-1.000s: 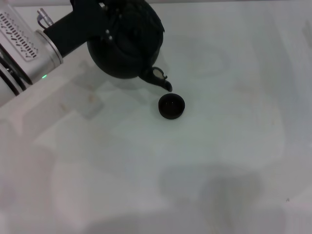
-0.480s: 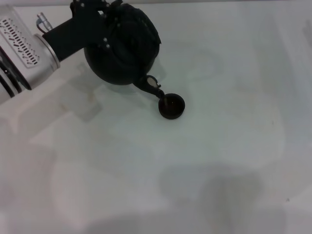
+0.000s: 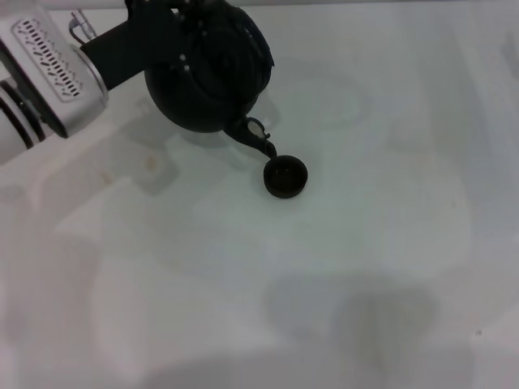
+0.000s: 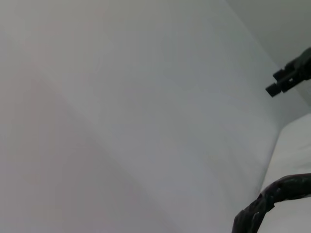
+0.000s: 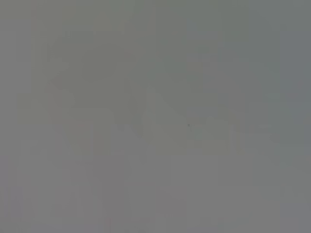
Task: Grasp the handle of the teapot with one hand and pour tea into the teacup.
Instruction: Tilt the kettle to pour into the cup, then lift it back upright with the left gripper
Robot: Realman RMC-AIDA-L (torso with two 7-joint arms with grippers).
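A pale counter (image 3: 340, 267) fills the head view. At its far left corner, the left arm comes in from the left edge, silver at the wrist and black toward the end. The left claw (image 3: 166, 20) sits over the top of the teapot (image 3: 207, 77), a large round matte black pot. Black claw and black pot merge into one dark mass, so the handle cannot be picked out in this view, and I cannot tell whether the claw's fingers are closed round it or open. The top of the claw and pot is cut off by the picture's upper edge.

The teapot is tilted, with its short spout (image 3: 259, 144) pointing down and toward the robot's right. The spout tip sits just over the far left rim of the teacup (image 3: 285, 177), a small low black cup standing upright on the counter. Whether the tip touches the rim cannot be told, and no stream of tea can be made out. The cup's inside is too dark to show any liquid.

The left wrist view shows mostly blank grey-white surface. At one corner a curved piece of the handle (image 4: 272, 201) appears, thick, black and wrapped-looking, cut off by the frame. A small black part shows at another edge, too little to identify.

The right wrist view is featureless grey. The right claw appears nowhere.
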